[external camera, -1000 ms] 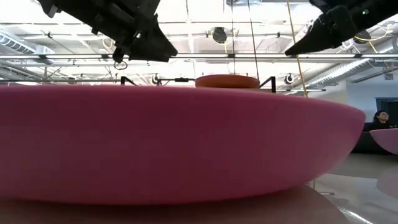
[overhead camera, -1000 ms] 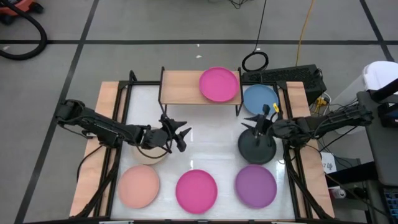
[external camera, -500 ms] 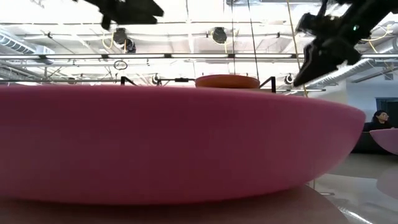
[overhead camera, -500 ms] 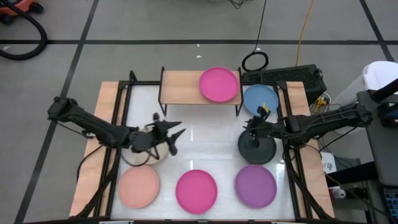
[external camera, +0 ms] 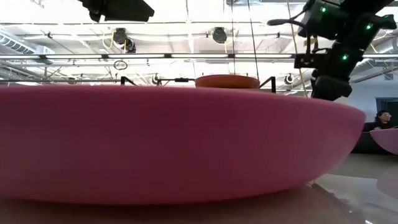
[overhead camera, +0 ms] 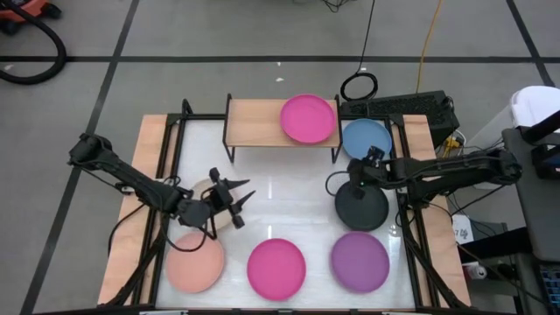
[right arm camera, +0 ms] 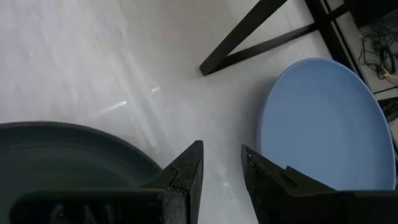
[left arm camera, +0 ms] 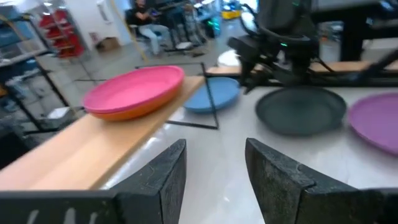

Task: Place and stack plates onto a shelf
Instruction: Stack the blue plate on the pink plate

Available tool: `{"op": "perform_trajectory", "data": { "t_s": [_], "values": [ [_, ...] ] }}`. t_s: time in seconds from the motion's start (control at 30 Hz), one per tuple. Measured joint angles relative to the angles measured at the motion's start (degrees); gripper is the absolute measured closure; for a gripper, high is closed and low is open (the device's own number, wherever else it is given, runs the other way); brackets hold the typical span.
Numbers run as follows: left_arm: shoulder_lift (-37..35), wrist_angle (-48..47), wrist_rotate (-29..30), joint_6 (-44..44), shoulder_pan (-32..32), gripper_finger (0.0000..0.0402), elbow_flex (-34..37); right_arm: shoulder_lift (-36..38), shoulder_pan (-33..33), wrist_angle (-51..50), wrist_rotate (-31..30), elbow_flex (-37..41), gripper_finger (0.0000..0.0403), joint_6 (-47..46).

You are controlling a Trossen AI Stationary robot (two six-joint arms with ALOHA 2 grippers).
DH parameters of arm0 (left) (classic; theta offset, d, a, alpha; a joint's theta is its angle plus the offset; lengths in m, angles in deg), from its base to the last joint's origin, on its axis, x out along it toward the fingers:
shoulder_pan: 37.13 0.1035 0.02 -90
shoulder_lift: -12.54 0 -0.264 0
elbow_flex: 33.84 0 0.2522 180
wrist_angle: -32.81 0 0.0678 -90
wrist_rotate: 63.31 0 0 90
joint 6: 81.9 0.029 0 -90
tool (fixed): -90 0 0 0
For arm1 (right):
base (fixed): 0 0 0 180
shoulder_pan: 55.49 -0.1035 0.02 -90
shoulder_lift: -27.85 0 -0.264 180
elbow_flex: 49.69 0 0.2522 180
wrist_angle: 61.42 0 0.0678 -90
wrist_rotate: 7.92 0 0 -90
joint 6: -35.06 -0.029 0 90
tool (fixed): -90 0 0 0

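Left gripper hovered open, empty, over our beige plate near the table's left edge | right gripper open above black plate | done: magenta-over-red stack on shelf | left: six plates on table

Two stacked plates sit on the right half of the shelf. Six more plates lie on the surface: three in the front row, one at left, two at right.
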Motion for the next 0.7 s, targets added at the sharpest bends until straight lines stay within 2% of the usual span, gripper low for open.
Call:
{"op": "perform_trajectory", "data": {
  "t_s": [0.23,0.43,0.57,0.7],
  "values": [
    [-0.1,1.5,-1.5,-4.5,0.4,0.0232,0.0,0.0,3.9,3.9,-0.1,2.7,0.0312,2.9],
    [-0.4,4.9,2.8,-5.3,0.9,0.0232,4.4,0.0,7.7,3.8,0.1,3.3,0.0312,2.7],
    [-3.4,15.3,3.0,-4.7,1.6,0.0232,10.7,0.0,9.8,3.9,0.1,4.1,0.0312,3.6],
    [-8.0,29.3,-2.3,-0.3,1.6,0.0242,18.0,0.0,11.4,5.8,0.2,5.2,0.0312,4.4]
  ]
}}
